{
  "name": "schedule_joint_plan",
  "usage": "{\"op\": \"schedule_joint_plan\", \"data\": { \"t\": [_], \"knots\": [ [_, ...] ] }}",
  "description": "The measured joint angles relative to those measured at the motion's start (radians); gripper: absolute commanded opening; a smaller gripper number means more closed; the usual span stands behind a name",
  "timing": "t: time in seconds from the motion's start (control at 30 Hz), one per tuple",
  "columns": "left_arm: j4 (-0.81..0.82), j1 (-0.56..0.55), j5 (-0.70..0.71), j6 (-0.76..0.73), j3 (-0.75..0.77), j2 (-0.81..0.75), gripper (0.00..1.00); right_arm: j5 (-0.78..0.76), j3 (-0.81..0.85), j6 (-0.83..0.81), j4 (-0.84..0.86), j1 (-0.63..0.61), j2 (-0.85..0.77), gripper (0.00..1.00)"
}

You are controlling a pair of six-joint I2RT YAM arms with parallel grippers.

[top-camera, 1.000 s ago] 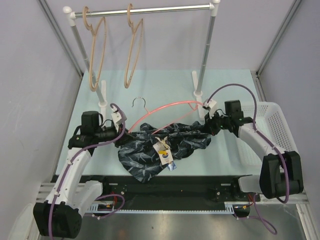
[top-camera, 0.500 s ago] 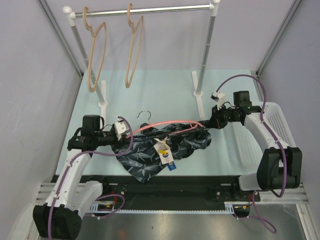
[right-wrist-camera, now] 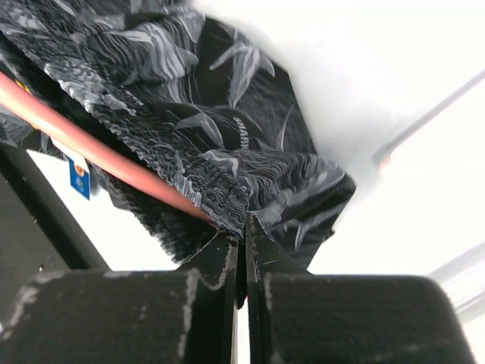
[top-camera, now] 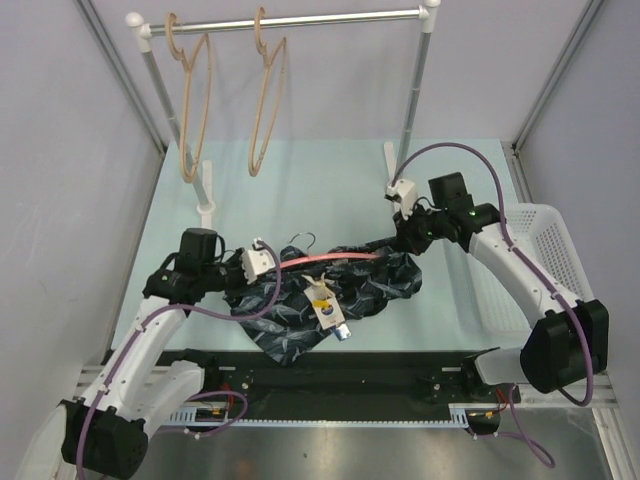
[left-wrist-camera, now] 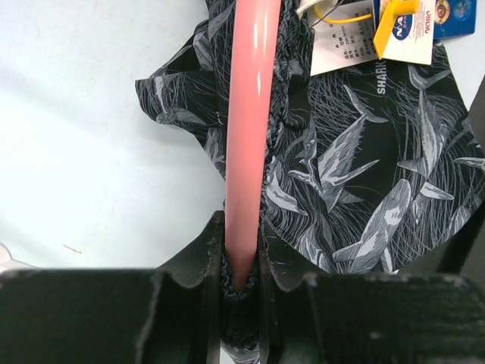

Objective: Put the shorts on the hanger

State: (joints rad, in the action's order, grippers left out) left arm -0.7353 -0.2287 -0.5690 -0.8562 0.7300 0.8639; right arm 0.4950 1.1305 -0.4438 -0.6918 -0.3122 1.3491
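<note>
The left arm [top-camera: 150,335] rises from its base, bends at the elbow and reaches toward the right, held low; the left gripper [left-wrist-camera: 241,265] has both jaws pressed against the bar of the hanger [left-wrist-camera: 250,114]; the right arm [top-camera: 515,280] arches up from its base and reaches leftward; the right gripper [right-wrist-camera: 244,235] has its jaws nipped tightly together on a fold of the shorts [right-wrist-camera: 227,144].

Navy printed shorts [top-camera: 385,282] bunch along pink hanger [top-camera: 335,258].
</note>
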Motion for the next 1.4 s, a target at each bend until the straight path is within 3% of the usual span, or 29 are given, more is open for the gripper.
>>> {"op": "schedule_joint_plan", "data": {
  "t": [0.1, 0.13, 0.23, 0.5, 0.6, 0.77, 1.1, 1.4],
  "knots": [
    [0.001, -0.026, 0.041, 0.02, 0.006, -0.002, 0.0, -0.054, 0.047, 0.021, 0.0, -0.066, 0.014, 0.21],
    [0.0, -0.029, 0.051, 0.029, 0.011, -0.003, 0.0, -0.066, 0.061, 0.028, -0.001, -0.082, 0.022, 0.36],
    [-0.001, -0.033, 0.071, 0.057, 0.022, -0.015, 0.0, -0.08, 0.092, 0.049, -0.012, -0.101, 0.042, 0.59],
    [-0.014, -0.034, 0.034, 0.098, 0.025, -0.063, 0.0, 0.035, 0.162, 0.029, -0.079, 0.004, 0.033, 0.76],
    [-0.014, -0.035, 0.013, 0.108, 0.032, -0.057, 0.0, 0.087, 0.175, -0.011, -0.085, 0.011, -0.01, 0.93],
    [-0.034, -0.034, 0.016, 0.124, 0.054, -0.032, 0.0, 0.12, 0.176, -0.084, -0.092, -0.047, -0.108, 0.92],
    [-0.069, -0.034, -0.011, 0.124, 0.061, -0.037, 0.0, 0.182, 0.182, -0.112, -0.111, -0.11, -0.113, 0.75],
    [-0.124, -0.034, -0.09, 0.078, 0.131, -0.053, 0.0, 0.097, 0.139, -0.187, 0.017, -0.373, -0.157, 0.66]
  ]
}}
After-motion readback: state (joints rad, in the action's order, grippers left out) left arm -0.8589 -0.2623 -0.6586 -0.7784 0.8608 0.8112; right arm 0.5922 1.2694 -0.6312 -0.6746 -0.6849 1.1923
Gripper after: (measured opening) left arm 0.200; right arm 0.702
